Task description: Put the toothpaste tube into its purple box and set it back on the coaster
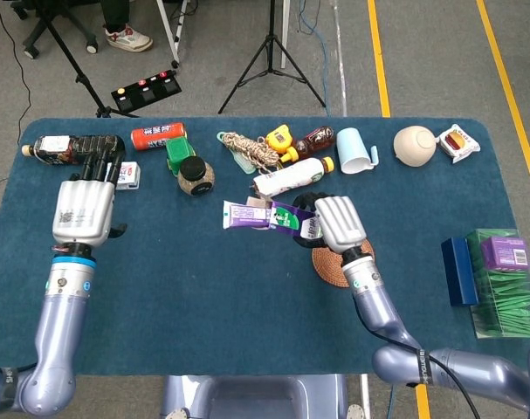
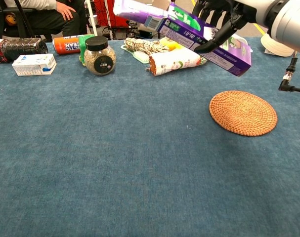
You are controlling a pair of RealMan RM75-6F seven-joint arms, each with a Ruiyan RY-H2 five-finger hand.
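My right hand (image 1: 339, 223) grips the purple box (image 1: 292, 220) and holds it in the air, tilted, above the left edge of the round woven coaster (image 1: 334, 262). The toothpaste tube (image 1: 247, 214) sticks out of the box's left end. In the chest view the box (image 2: 209, 42) hangs high over the table with the tube (image 2: 137, 10) jutting left, my right hand (image 2: 221, 15) wraps it from above, and the coaster (image 2: 243, 112) lies bare. My left hand (image 1: 84, 209) is far to the left with fingers straight, holding nothing.
Along the back stand a glass jar (image 1: 196, 175), an orange can (image 1: 158, 135), a dark bottle (image 1: 77, 148), a small milk carton (image 1: 125, 175), a rope bundle (image 1: 247, 148), a lying bottle (image 1: 289, 179) and a cup (image 1: 356, 150). Green and blue boxes (image 1: 487, 271) sit at the right edge.
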